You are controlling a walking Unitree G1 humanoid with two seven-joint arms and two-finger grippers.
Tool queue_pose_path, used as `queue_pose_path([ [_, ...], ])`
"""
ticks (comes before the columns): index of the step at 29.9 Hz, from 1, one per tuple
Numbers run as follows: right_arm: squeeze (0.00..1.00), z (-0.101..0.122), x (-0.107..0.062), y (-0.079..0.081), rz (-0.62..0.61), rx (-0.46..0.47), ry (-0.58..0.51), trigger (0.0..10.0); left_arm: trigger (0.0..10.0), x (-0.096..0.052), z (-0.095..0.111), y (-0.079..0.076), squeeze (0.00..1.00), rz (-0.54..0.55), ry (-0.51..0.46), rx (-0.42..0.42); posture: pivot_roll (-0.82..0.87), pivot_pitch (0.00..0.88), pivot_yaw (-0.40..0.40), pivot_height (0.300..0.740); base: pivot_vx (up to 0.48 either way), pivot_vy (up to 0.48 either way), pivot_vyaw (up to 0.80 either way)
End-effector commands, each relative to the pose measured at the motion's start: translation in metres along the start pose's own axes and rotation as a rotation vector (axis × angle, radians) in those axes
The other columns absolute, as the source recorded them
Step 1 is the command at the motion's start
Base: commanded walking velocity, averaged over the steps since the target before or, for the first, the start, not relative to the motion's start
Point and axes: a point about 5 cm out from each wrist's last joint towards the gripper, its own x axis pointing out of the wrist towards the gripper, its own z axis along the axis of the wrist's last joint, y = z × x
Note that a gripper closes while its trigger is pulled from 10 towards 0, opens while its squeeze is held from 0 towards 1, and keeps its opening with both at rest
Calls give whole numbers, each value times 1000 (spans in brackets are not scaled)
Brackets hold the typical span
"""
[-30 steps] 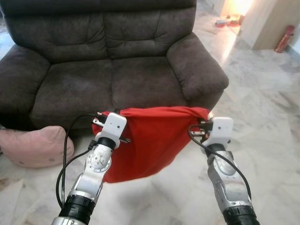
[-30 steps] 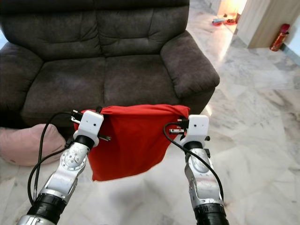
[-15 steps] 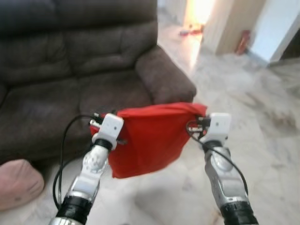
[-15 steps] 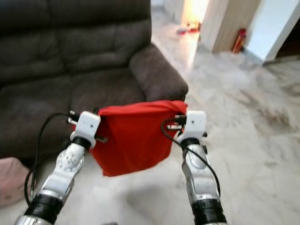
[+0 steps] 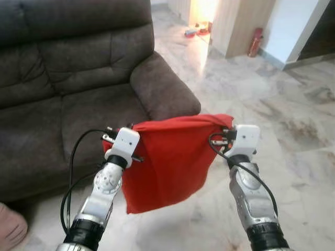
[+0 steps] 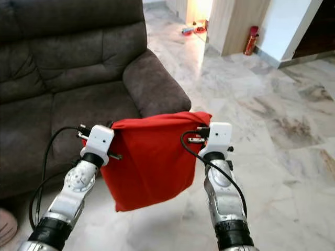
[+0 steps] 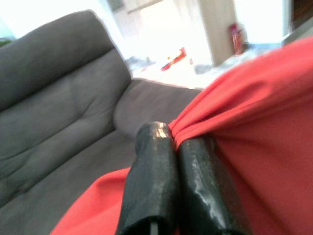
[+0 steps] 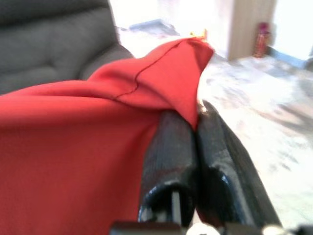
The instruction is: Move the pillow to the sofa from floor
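Red fabric is being held stretched in mid-air across the centre of the left eye frame, its top edge pulled taut between the two grippers and its lower part hanging slack above the marble floor (image 5: 293, 136). One upper corner is being pinched by the left gripper (image 7: 171, 142), whose black fingers (image 7: 151, 176) are being pressed tightly together on a bunched fold of the cloth. The other upper corner is being clamped by the right gripper (image 8: 195, 122), its fingers (image 8: 171, 147) likewise closed on the fabric with the corner draped over their tips. The cloth is being kept off the ground, low in front of the dark grey sofa (image 5: 78, 68), which is occupying the upper left of the frame, the armrest lying just behind the cloth's top edge. A pink cushion (image 5: 10, 227) is being glimpsed at the lower left corner, on the floor. A red fire extinguisher (image 5: 255, 42) is standing at the upper right, beside a wooden panel (image 5: 238, 23).
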Motion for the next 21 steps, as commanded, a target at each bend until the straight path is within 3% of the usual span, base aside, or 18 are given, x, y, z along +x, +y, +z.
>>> queue_pose_path([
  [1, 0, 8, 2, -9, -49, -1, -34, 10000, 10000, 8, 25, 18, 0, 74, -126, 8, 103, 31, 3, 740, 315, 0, 0],
  [12, 0, 12, 4, -7, -19, -25, -48, 10000, 10000, 8, 25, 18, 0, 77, -122, 8, 104, 43, -2, 740, 339, 0, 0],
  [21, 0, 12, 4, -7, -9, -30, -44, 10000, 10000, 7, 25, 16, 0, 73, -121, 6, 106, 52, -6, 740, 366, 0, 778],
])
